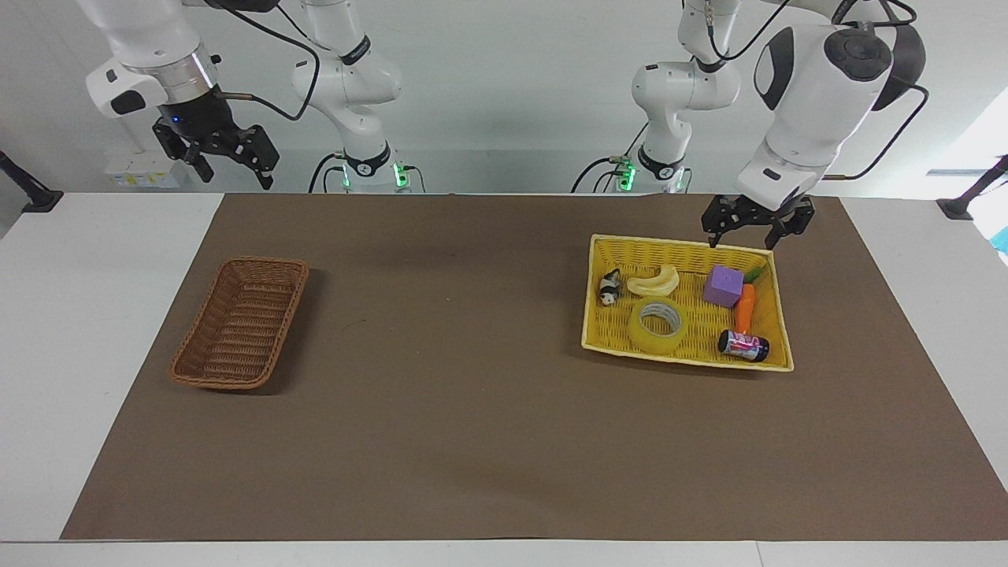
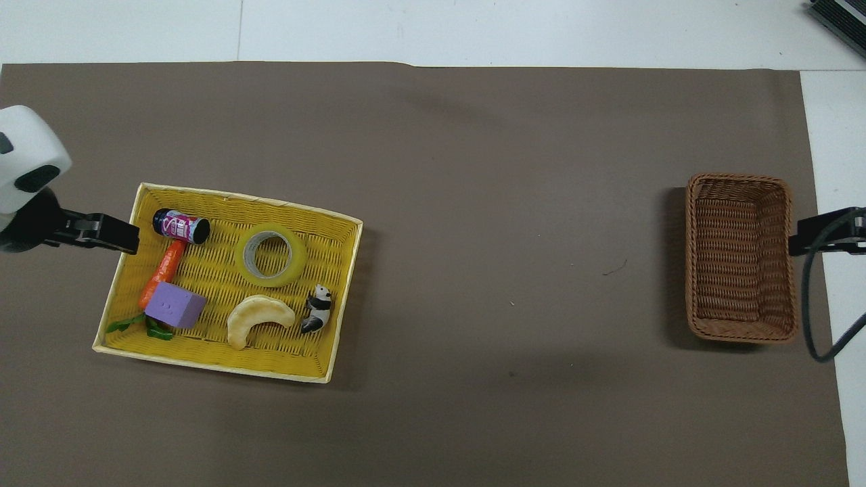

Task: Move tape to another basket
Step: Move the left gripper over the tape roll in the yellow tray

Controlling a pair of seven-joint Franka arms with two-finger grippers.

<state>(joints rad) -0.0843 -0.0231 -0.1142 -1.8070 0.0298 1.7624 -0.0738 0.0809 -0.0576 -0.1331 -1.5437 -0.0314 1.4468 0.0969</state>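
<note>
A: In the facing view, the left gripper hangs high at the yellow basket's outer short side, fingers spread apart and holding nothing. The tape lies flat in that basket, farther from the robots than the banana, with the can beside it. The right gripper waits up by its own end, fingers also spread and empty, well apart from the brown basket.

B: And from overhead?

A: The left gripper shows at the yellow basket's edge by the can. The tape sits near the middle, the panda and banana nearer the robots. The brown basket stands bare at the right arm's end.

B: How should the left arm take the roll?

A: Probably one finger into the core and one outside the wall, descending straight. The carrot and can leave some room on that side; the basket's rim farther from the robots runs close to the tape. The mat between the baskets looks open for carrying across.
</note>
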